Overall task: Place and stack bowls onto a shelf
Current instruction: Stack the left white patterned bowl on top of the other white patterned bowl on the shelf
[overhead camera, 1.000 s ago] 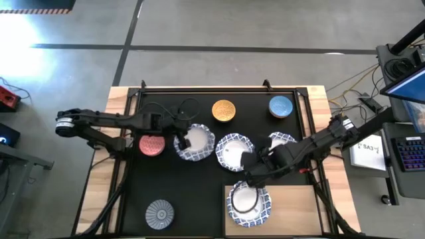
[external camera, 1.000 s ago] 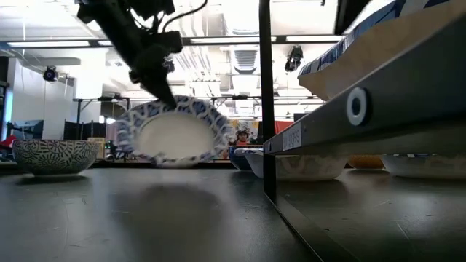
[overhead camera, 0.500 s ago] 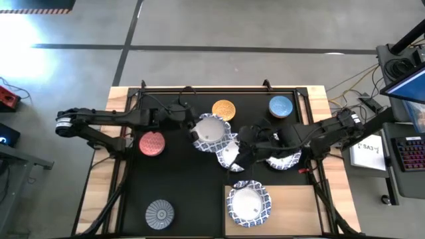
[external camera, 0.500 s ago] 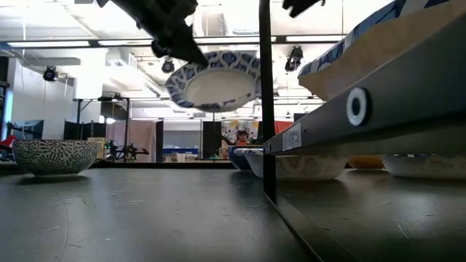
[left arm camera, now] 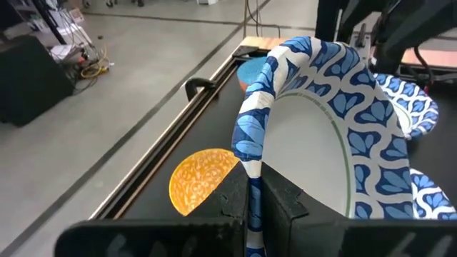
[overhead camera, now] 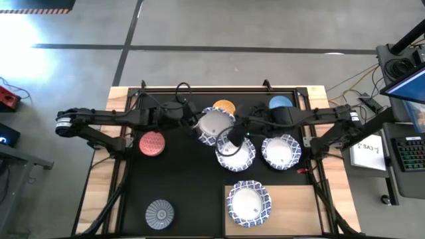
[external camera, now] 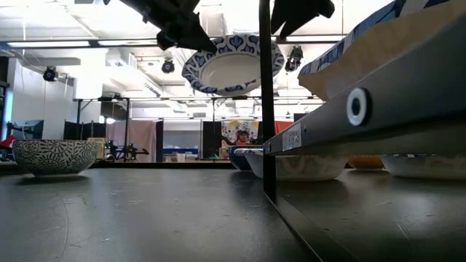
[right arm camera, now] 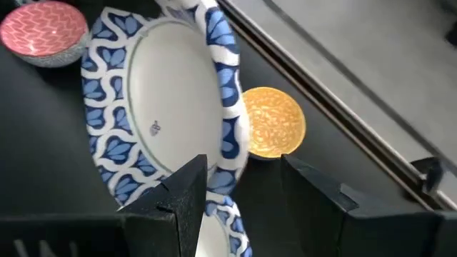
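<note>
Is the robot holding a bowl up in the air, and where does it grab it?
Yes. The left gripper is pinching a big white bowl by its blue patterned rim, lifted above the mat. The right gripper is open beside that bowl and holds nothing.

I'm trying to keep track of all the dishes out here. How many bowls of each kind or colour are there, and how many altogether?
Large white bowls with blue rims: 4, one held up by the left gripper, one under it on the mat, one beside that, one on the shelf
Orange-yellow bowl: 1
Blue bowl: 1
Pink-red bowl: 1
Grey-striped bowl: 1
Total: 8
</note>
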